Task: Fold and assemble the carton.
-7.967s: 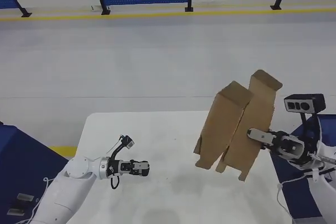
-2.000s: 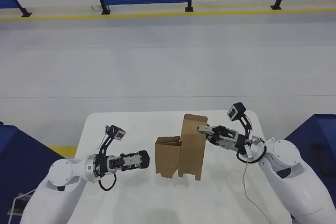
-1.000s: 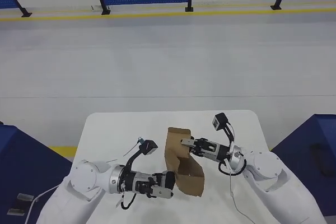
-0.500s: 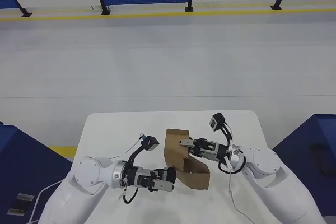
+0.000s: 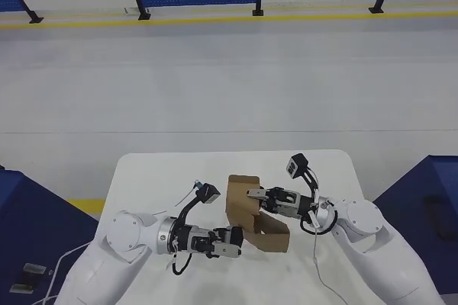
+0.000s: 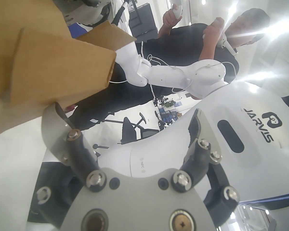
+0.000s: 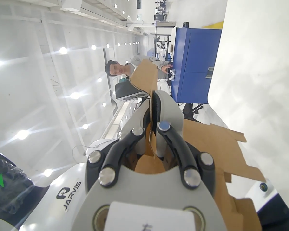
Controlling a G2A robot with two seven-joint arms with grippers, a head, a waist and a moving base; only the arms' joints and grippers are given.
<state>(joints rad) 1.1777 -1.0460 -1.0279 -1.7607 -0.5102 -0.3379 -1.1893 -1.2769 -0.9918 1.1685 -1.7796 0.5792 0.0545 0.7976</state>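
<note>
Carton: lying on table, tube partly opened.
My R gripper: clamped on carton's upright flap.
My L gripper: jaws apart, at carton's left side.
Left, I reckon: square up, fold flaps.

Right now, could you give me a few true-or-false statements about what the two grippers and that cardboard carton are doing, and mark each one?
1. The right gripper is shut on a flap of the carton. True.
2. The left gripper is also clamped on the carton. False: it is open, close beside the carton.
3. The table under the carton is white. True.
4. The carton is fully closed up. False: its flaps are loose and open.
</note>
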